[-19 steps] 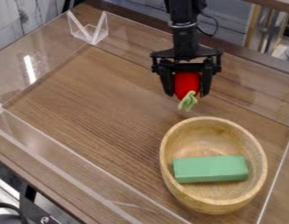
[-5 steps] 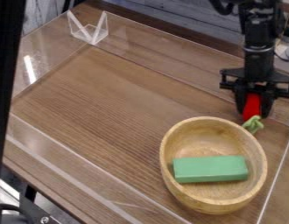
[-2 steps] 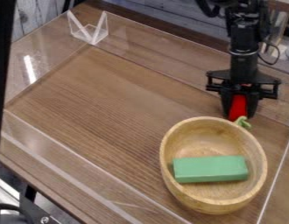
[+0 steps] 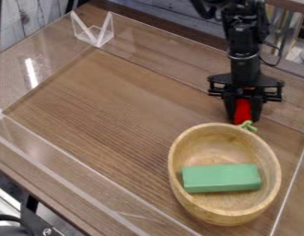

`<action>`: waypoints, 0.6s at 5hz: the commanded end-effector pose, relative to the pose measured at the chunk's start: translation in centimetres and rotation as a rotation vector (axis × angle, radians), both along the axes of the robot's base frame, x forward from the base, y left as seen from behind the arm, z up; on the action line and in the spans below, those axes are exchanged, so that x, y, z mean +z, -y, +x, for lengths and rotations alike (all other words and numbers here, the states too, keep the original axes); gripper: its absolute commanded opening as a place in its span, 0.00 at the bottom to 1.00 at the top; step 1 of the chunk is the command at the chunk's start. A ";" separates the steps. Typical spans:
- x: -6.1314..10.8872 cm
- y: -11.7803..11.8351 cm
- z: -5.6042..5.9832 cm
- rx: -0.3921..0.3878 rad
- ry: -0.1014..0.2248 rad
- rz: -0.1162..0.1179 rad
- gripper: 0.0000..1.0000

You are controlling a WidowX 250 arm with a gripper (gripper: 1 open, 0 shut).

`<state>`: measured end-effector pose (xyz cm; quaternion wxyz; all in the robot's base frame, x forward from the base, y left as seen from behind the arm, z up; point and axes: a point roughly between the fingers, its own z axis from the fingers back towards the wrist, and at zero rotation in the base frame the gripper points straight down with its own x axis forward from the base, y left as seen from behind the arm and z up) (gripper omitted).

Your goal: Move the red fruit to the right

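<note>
— What surrounds the work area?

— A wooden tabletop [image 4: 105, 101] with dark brown grain, enclosed by low clear acrylic walls [image 4: 31, 69] that catch pale glare. A folded clear plastic piece [image 4: 90, 29] stands at the far left corner.

— And beyond that?

— Dim, cluttered room; a table edge [image 4: 287, 5] shows at the top right, details too blurred to tell.

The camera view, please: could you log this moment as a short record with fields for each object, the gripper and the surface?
red fruit: upright between the gripper's fingers, just beyond the bowl's far rim
gripper: pointing down, shut on the red fruit
wooden bowl: front right of the table
green block: lying flat inside the bowl
table: wood grain, clear walls around the edges
</note>
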<state>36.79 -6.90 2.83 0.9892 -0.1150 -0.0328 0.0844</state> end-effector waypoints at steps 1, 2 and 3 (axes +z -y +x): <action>1.1 -1.1 0.5 -0.018 0.074 0.002 0.00; 1.5 -1.5 0.4 -0.043 0.086 0.007 0.00; 1.9 -2.0 0.5 -0.062 0.098 0.012 0.00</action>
